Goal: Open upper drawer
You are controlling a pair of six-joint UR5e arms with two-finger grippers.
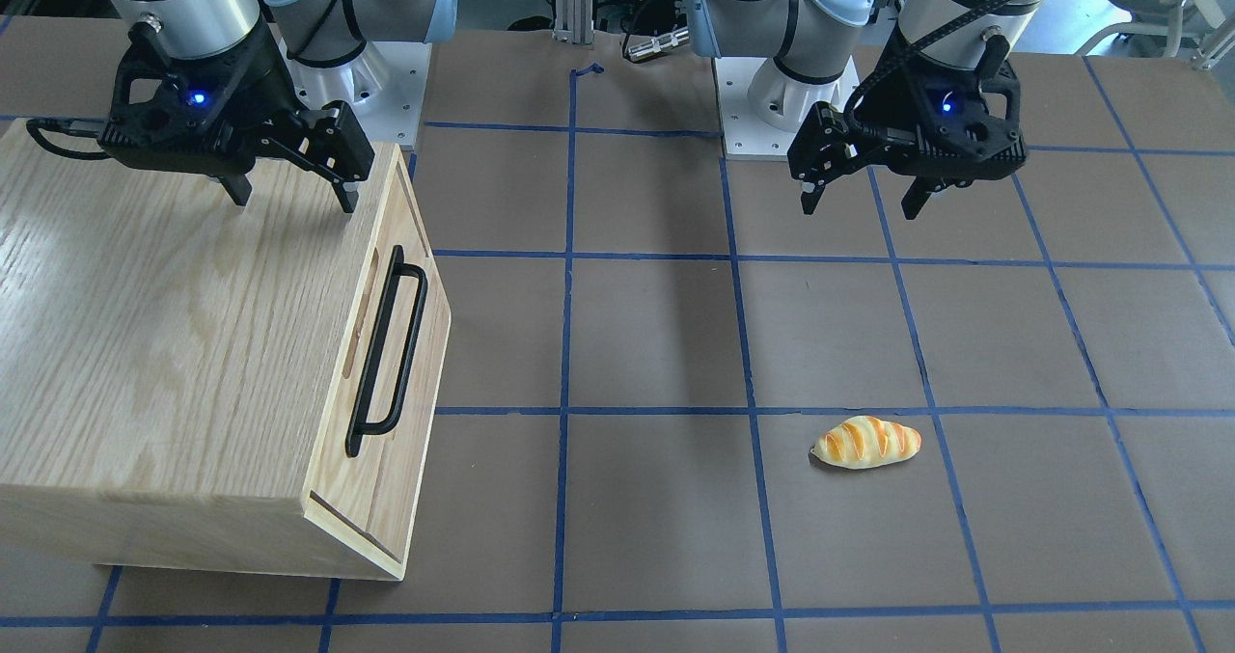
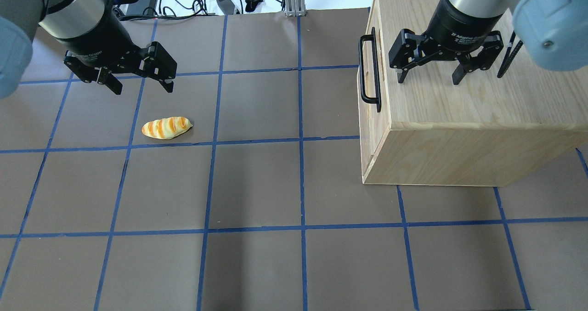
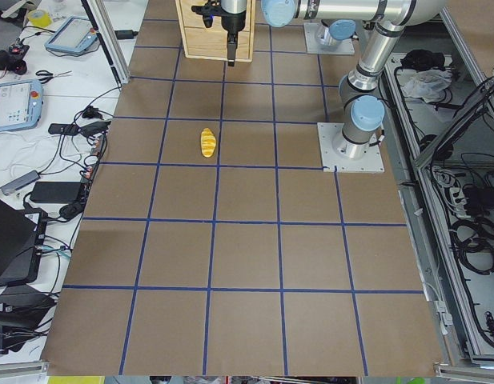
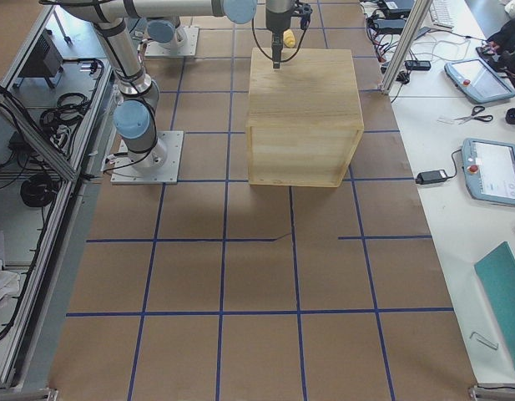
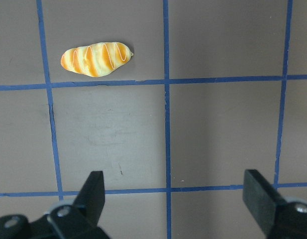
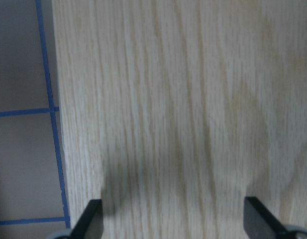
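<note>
The light-oak cabinet (image 1: 174,344) stands on the table on my right side. The upper drawer's front (image 1: 381,219) faces the table's middle and looks shut. Its long black bar handle (image 1: 386,349) runs beside an oval slot (image 1: 370,311). In the overhead view the handle (image 2: 370,70) is left of my right gripper (image 2: 428,80). My right gripper (image 1: 289,193) is open and empty, hovering over the cabinet's top (image 6: 168,99), back from the front edge. My left gripper (image 1: 859,207) is open and empty above bare table, also seen in the overhead view (image 2: 143,89).
A toy bread loaf (image 2: 166,128) with orange stripes lies on the brown table under my left gripper's area; it also shows in the left wrist view (image 5: 96,59). Blue tape lines (image 2: 301,141) grid the table. The arm bases (image 1: 782,103) stand at the table's back.
</note>
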